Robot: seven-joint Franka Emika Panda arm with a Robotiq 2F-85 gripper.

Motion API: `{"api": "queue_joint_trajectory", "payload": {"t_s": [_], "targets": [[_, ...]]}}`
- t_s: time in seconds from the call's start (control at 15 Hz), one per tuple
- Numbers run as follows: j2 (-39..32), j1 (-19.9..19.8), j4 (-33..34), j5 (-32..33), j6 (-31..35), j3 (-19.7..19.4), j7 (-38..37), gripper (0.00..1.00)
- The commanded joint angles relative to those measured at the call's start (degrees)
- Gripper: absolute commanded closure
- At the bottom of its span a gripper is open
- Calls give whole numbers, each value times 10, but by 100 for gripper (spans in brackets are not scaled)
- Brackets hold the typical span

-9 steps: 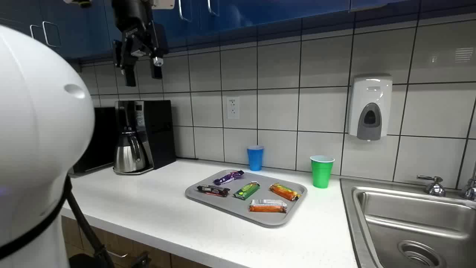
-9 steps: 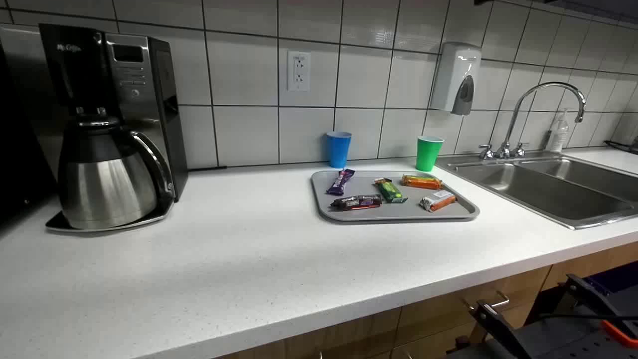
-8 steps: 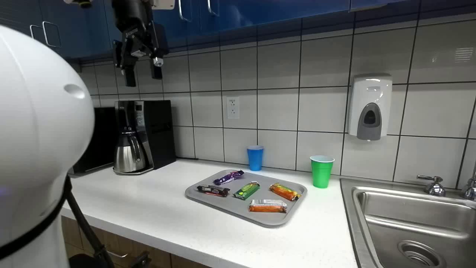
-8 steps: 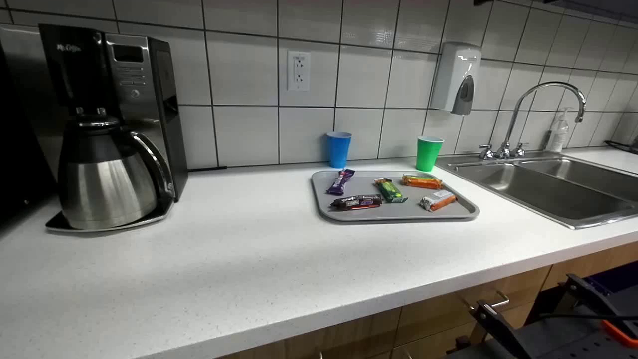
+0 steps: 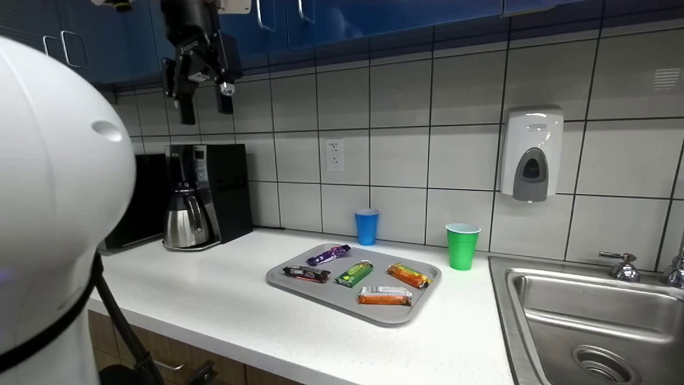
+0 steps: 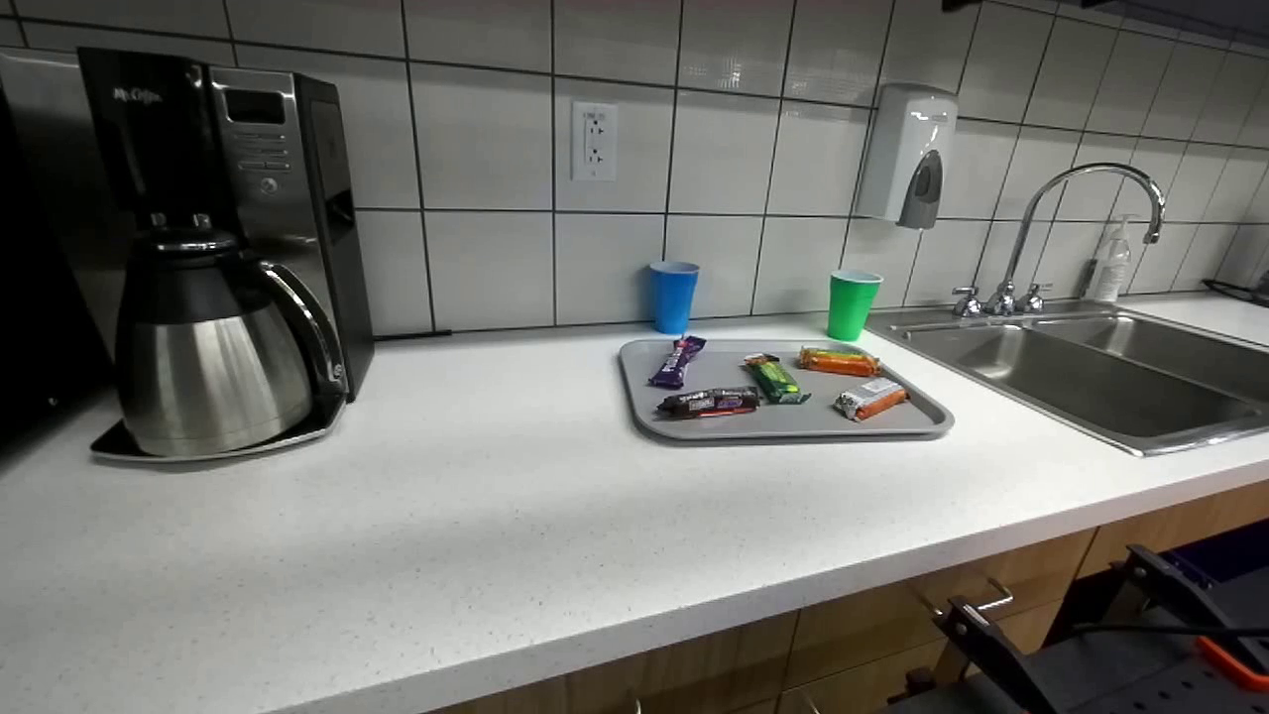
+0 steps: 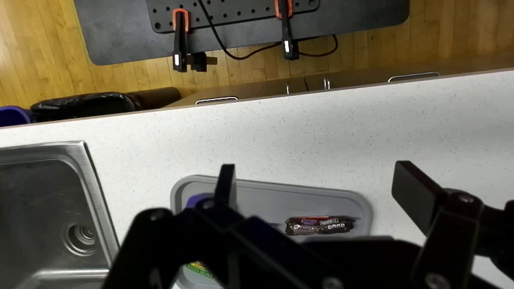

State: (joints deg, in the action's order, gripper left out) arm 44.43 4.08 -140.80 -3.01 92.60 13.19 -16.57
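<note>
Gray-white tile wall behind the tray, glossy blue cabinets up above. The worktop under the tray is smooth, white, with fine dark speckles. Stainless sink sits near one end of the tray, boxy black-and-steel coffee maker well past the opposite end. Tray's matte gray, rounded corners. The black, angular hand hangs way higher than the tray, fingers spread wide apart. Blue cup just behind the tray, green cup just off its back corner, both smooth and tapered. Lying on the tray in crinkly wrappers: purple bar, dark brown bar, green bar, orange bar, orange-and-white bar.
</note>
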Motion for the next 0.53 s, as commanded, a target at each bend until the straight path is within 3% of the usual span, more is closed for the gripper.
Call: {"api": "queue_joint_trajectory", "payload": {"t_s": [0.0, 0.47], "targets": [[-7, -5, -2, 9, 8, 10, -19, 0], [-38, -19, -28, 17, 71, 38, -123, 0]]}}
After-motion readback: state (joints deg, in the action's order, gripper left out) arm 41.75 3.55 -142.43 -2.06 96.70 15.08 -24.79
